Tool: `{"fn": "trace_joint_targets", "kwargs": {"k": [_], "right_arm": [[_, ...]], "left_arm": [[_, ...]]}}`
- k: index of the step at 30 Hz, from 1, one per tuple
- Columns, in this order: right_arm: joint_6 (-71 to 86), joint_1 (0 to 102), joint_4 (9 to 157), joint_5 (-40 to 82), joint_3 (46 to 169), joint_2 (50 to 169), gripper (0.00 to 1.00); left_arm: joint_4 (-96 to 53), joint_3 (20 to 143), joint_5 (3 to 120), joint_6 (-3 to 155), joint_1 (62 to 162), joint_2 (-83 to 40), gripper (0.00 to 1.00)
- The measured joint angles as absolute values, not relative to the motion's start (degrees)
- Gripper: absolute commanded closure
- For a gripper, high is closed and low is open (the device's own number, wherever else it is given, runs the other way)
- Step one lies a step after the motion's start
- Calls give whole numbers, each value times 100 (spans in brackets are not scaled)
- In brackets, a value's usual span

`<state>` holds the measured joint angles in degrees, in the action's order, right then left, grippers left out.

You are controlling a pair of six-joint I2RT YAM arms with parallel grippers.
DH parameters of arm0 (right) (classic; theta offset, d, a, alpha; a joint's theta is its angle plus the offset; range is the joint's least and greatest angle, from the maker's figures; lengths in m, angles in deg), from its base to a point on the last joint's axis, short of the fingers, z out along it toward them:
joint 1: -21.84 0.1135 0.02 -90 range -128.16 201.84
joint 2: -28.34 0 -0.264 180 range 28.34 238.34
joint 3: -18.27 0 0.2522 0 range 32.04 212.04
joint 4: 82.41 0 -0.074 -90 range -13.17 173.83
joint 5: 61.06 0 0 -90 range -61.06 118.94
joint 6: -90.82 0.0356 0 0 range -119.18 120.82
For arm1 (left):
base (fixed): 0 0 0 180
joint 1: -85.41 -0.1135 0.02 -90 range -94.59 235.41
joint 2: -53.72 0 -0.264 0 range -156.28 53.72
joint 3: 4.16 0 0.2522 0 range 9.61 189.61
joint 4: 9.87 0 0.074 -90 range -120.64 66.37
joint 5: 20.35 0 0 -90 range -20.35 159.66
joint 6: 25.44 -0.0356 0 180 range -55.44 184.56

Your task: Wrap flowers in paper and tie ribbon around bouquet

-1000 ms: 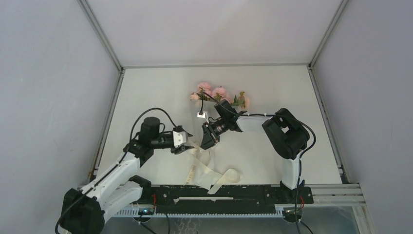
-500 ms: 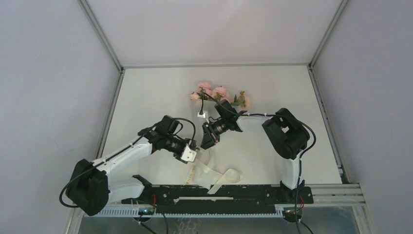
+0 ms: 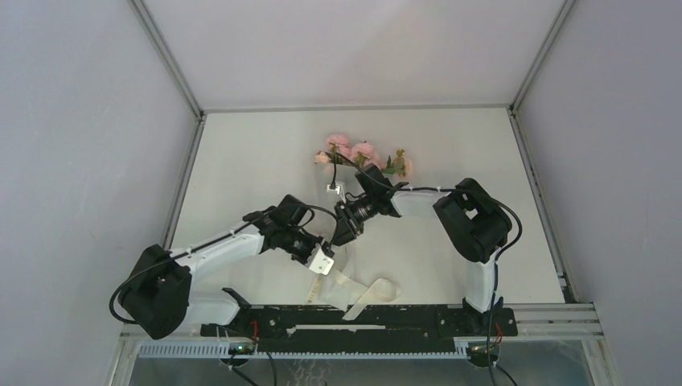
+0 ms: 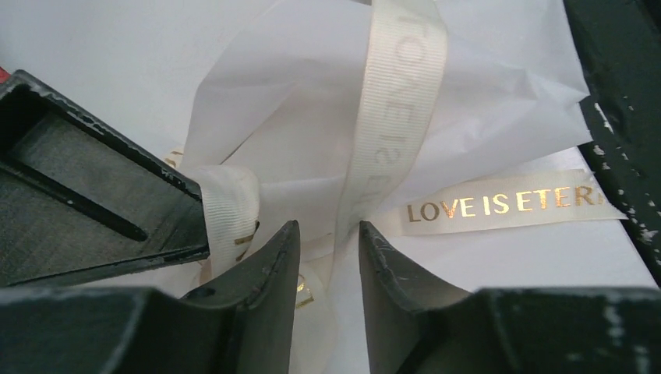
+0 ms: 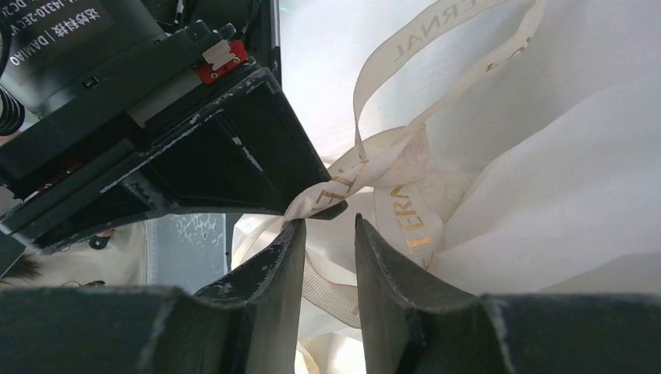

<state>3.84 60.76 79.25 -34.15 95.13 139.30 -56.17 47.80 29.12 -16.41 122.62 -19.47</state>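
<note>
Two arms meet near the middle of the tabletop (image 3: 257, 161) in the top view. My left arm stretches low from its base at the near left corner, forearm running out to the right. Its wrist bends down so the left gripper (image 3: 322, 262) points toward the near edge. My right arm rises from its base, folds at the elbow and reaches left with the wrist tilted down, putting the right gripper (image 3: 344, 230) just beside the left one. The flowers (image 3: 359, 153) lie beyond the right wrist, pink heads on the far side. The ribbon (image 3: 358, 291) trails in loose loops from the two grippers toward the near edge.

From the left wrist, I see the jaws standing narrowly apart. A strand of ribbon with gold lettering runs down over the crinkled paper (image 4: 499, 93) into the gap. Whether they pinch it, I cannot tell. A fold of ribbon sits at the tip of the right gripper's dark finger (image 4: 101, 179) on the left.

From the right wrist, those jaws stand a little apart too, with ribbon strands and paper showing in the gap. I cannot tell whether they are gripping anything. The left gripper's fingertip touches the ribbon just above them.
</note>
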Motion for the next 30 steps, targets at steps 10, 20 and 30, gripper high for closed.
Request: {"fn": "trace_joint_targets", "kwargs": {"k": [10, 20, 30], "right_arm": [[360, 6010, 7929, -3568, 9506, 13925, 61], [404, 5986, 8238, -3784, 9259, 13751, 58], [533, 6023, 8496, -3767, 9246, 13681, 58]], "left_arm": [[-5125, 4527, 3148, -1486, 12321, -1877, 100], [-4122, 4531, 3557, -131, 12275, -1663, 100], [-3573, 4527, 3970, -85, 12275, -1776, 100]]}}
